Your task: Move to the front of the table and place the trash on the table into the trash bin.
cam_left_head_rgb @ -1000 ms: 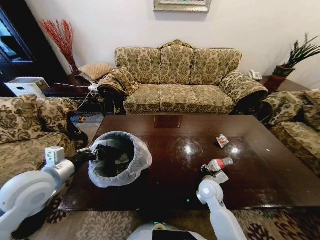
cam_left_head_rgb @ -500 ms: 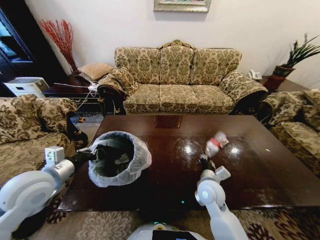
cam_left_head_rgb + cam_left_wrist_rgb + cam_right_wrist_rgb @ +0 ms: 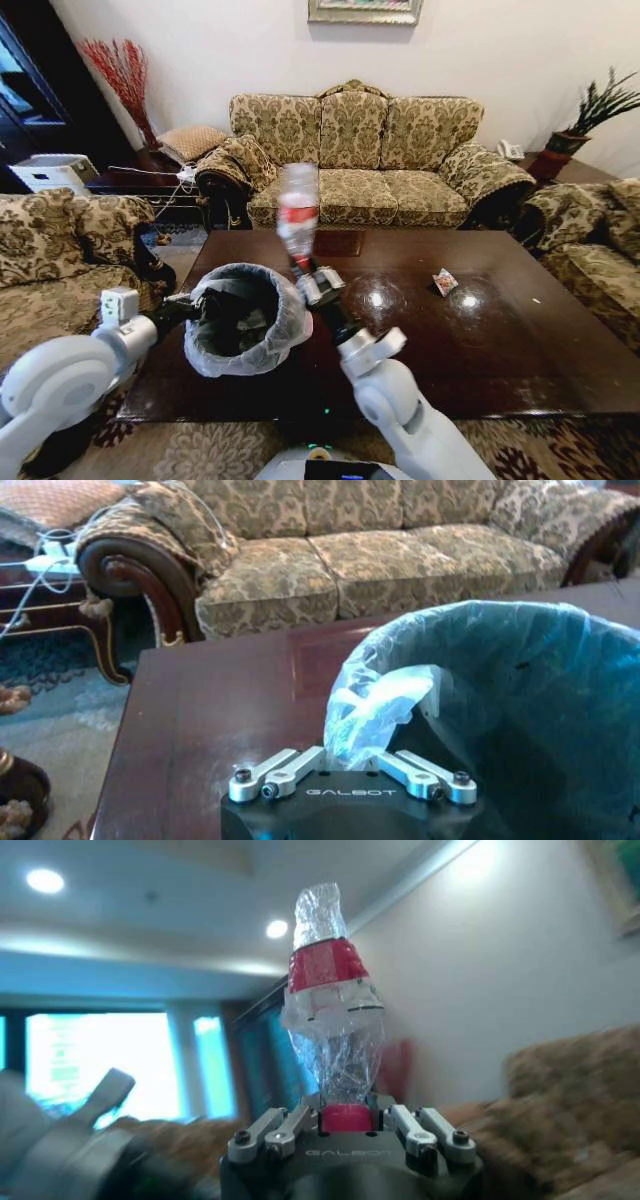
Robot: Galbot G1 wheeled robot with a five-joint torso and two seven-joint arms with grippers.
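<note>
Trash bin point(image 3: 243, 318) stood on the left part of the dark worktop point(image 3: 520, 340) in my head view, its whitish bag puffed over the rim and some dark and pale litter already lying inside, though I could not tell what the pieces were. My right end effector point(image 3: 300, 270) was raised just beside the bin's rim, clamped on the capped end of a crushed clear bottle point(image 3: 296, 212) that stood upright above it, its red label showing. My left end effector point(image 3: 196, 306) sat at the bin's left rim, against the bag. One red-white wrapper point(image 3: 445, 282) lay farther right on the worktop, well apart from the bin. I judged the job partly done: the bottle was up and nearly over the opening but not yet in, and the wrapper was left to collect.

From the left wrist, the end effector point(image 3: 352, 769) had its fingers pinched on a fold of the bag point(image 3: 375, 705), holding the liner at the edge of the bin point(image 3: 520, 705). The bin's inside looked dark bluish and I could make out no contents there.

From the right wrist, the end effector point(image 3: 350, 1123) gripped the red cap between its fingers, and the crumpled bottle point(image 3: 330, 1020) rose straight above it against the ceiling and wall.
</note>
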